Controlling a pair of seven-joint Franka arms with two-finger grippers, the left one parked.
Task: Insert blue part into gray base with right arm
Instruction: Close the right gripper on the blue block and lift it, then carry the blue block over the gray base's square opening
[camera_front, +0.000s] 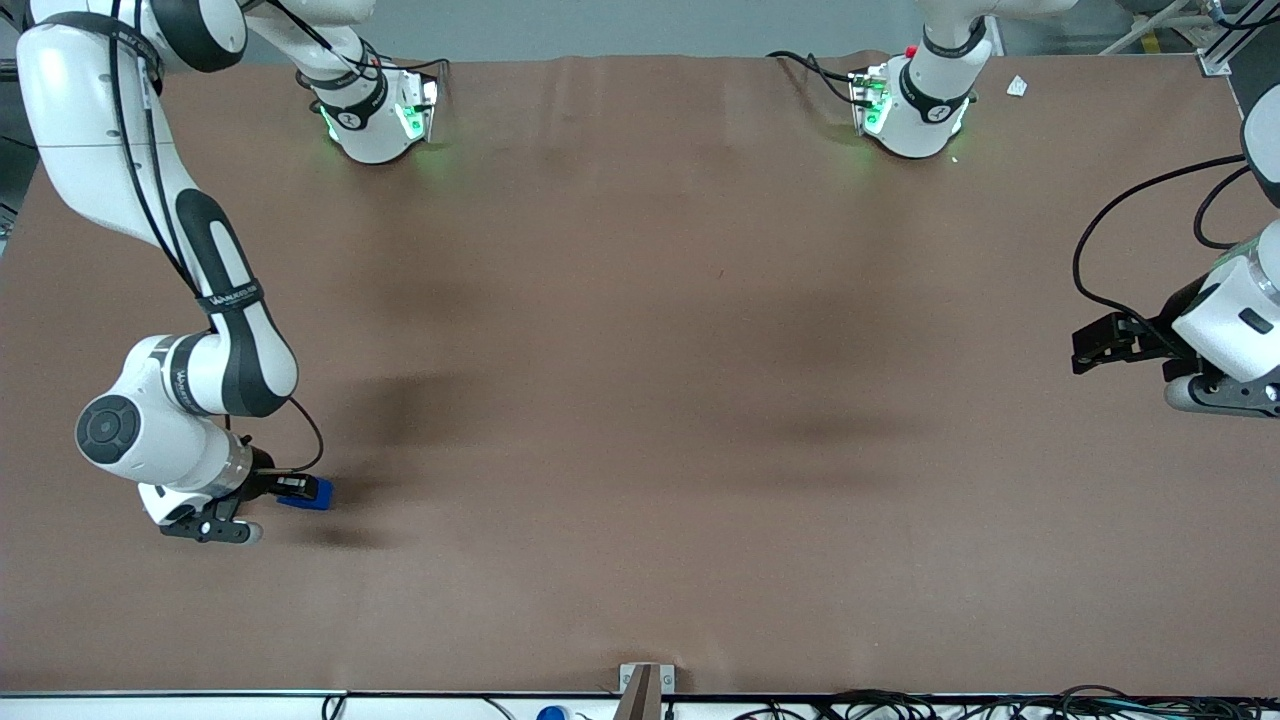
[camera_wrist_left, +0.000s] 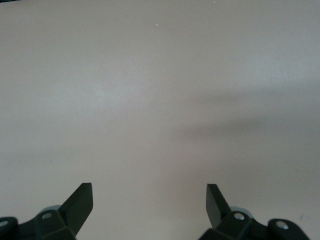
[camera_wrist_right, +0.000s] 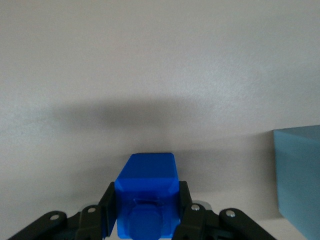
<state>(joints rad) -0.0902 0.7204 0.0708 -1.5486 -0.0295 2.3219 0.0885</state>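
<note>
My right arm's gripper (camera_front: 300, 490) is shut on the blue part (camera_front: 312, 494) and holds it a little above the brown table, near the working arm's end and fairly close to the front camera. In the right wrist view the blue part (camera_wrist_right: 146, 197) sits clamped between the two black fingers (camera_wrist_right: 106, 210) of the gripper (camera_wrist_right: 146, 195). Its shadow falls on the table under it. A pale gray-blue block, the gray base (camera_wrist_right: 298, 180), stands on the table beside the gripper, cut off by the frame edge. The gray base does not show in the front view.
The brown table cover (camera_front: 640, 400) spans the whole front view. The two arm bases (camera_front: 375, 115) (camera_front: 915, 105) stand at its edge farthest from the front camera. A small metal bracket (camera_front: 645, 685) sits at the nearest edge.
</note>
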